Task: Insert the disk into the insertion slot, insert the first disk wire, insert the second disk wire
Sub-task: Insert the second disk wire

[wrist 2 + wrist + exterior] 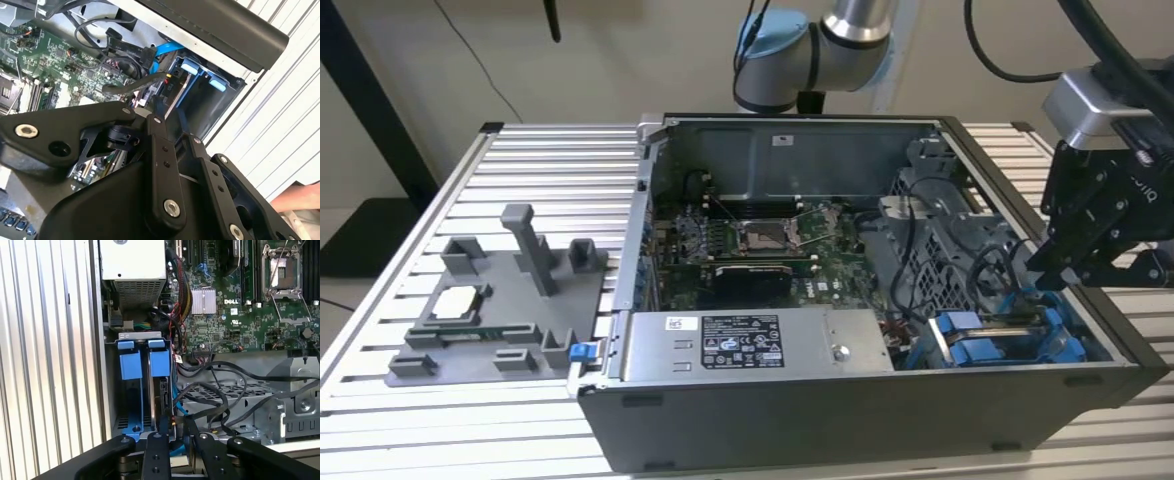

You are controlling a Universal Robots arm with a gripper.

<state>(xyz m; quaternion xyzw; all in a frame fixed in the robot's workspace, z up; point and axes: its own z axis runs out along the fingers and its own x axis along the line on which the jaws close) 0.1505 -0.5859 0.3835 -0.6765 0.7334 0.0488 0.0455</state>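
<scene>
The disk (163, 392) stands edge-on in the insertion slot (134, 390), under one of the two bright blue tabs (160, 362). In the exterior view the slot (994, 345) is at the case's front corner on the exterior view's right. My gripper (1051, 283) hangs just above it. Its fingers (187, 426) are drawn close together at the disk's connector end, around the end of a blue disk wire (175, 402) that runs along the disk. In the second wrist view the gripper (167, 107) sits below that blue wire (161, 52) and a black wire (132, 85) with red and yellow strands.
The open case holds the motherboard (761, 240), the grey power-supply box (747, 345) and a perforated metal cage (235, 390) with loose black cables. A grey fixture (494, 300) stands on the slatted table at the exterior view's left. A hand (297, 197) shows beside the case.
</scene>
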